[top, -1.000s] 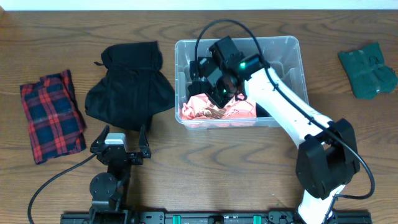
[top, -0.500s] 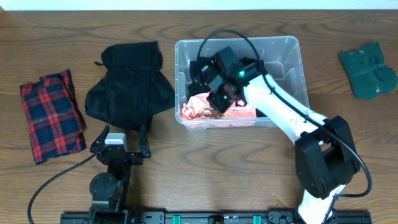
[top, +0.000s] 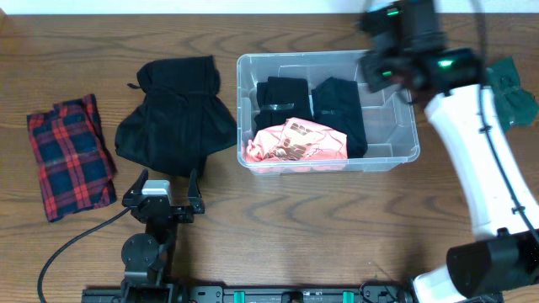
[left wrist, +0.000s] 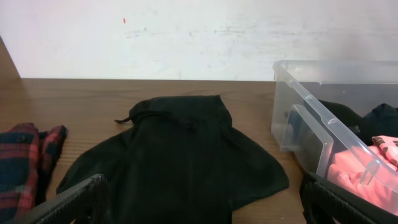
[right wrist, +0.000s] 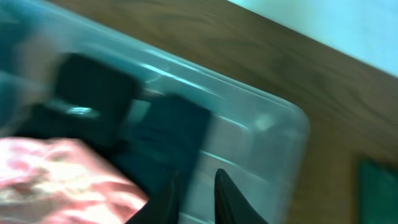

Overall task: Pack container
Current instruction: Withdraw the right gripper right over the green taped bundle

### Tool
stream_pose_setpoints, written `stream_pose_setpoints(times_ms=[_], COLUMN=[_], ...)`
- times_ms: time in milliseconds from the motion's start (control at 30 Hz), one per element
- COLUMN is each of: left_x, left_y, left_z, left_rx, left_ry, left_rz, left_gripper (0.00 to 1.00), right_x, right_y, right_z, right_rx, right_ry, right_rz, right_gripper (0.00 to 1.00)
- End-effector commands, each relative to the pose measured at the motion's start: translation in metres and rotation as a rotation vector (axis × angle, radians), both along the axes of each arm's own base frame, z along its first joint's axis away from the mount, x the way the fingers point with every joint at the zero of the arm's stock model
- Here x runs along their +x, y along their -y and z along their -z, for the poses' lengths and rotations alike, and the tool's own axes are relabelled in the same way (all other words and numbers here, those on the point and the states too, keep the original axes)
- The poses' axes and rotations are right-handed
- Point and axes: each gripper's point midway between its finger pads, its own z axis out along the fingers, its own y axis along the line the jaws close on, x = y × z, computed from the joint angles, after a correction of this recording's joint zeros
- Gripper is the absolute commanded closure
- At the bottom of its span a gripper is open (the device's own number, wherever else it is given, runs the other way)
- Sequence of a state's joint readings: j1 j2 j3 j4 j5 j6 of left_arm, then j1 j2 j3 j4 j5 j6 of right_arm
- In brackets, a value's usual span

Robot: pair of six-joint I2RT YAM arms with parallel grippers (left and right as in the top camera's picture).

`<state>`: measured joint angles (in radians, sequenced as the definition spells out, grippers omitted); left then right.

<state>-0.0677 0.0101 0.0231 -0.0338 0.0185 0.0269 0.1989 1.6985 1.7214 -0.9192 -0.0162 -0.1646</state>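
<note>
The container (top: 389, 135) is a clear bin at the centre back of the table. It holds two folded black garments (top: 285, 103) (top: 339, 114) and a pink garment (top: 296, 143) at its front. My right gripper (top: 381, 67) is above the container's far right corner, blurred. In the right wrist view (right wrist: 198, 186) its fingers stand a narrow gap apart with nothing between them, over the container (right wrist: 261, 134). My left gripper (top: 162, 192) is held still above the table at the front left, open and empty. In the left wrist view (left wrist: 202, 208) it faces a black garment (left wrist: 180, 155).
A loose black garment (top: 177, 114) lies left of the container. A red and blue plaid cloth (top: 69, 156) lies at the far left. A green cloth (top: 505, 97) lies at the far right, partly behind my right arm, and shows in the right wrist view (right wrist: 376, 186).
My right gripper has risen out of the container and swung to its far right corner. The second black garment now lies uncovered in the container beside the first.
</note>
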Motion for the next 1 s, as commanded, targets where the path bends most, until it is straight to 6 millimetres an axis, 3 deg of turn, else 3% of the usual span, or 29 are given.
stream_pose_setpoints(times_ms=[0,200,267,433,567,633,767,967], left_x=[-0.001,-0.001,-0.001,-0.001,-0.001,-0.001,-0.001,-0.001], left_y=[-0.004,-0.004,-0.004,-0.004,-0.004,-0.004,-0.004,-0.004], left_z=[0.017,0.017,0.017,0.017,0.017,0.017,0.017,0.017], left_rx=[0.013,0.013,0.013,0.013,0.013,0.013,0.013,0.013], left_ry=[-0.049,-0.049,-0.049,-0.049,-0.049,-0.049,-0.049,-0.049], left_rz=[-0.023,-0.023,-0.023,-0.023,-0.023,-0.023,-0.023,-0.023], left_gripper=[0.02,0.02,0.02,0.02,0.02,0.02,0.02,0.02], right_x=[0.008,0.013,0.011,0.004,0.01,0.014,0.02,0.041], right_y=[0.069,0.166,0.195,0.262,0.309,0.329,0.361,0.38], right_z=[0.007,0.017,0.023,0.046,0.065,0.075,0.098,0.126], right_rx=[-0.06,-0.049,-0.027,0.041,0.056,0.056,0.063,0.179], right_ry=[-0.013,-0.014,-0.024,-0.046,-0.016,0.001,0.017,0.069], right_rz=[0.185,0.42,0.509,0.736,0.836,0.869,0.914,0.871], right_gripper=[0.78,0.39,0.31,0.27,0.21,0.22,0.14,0.11])
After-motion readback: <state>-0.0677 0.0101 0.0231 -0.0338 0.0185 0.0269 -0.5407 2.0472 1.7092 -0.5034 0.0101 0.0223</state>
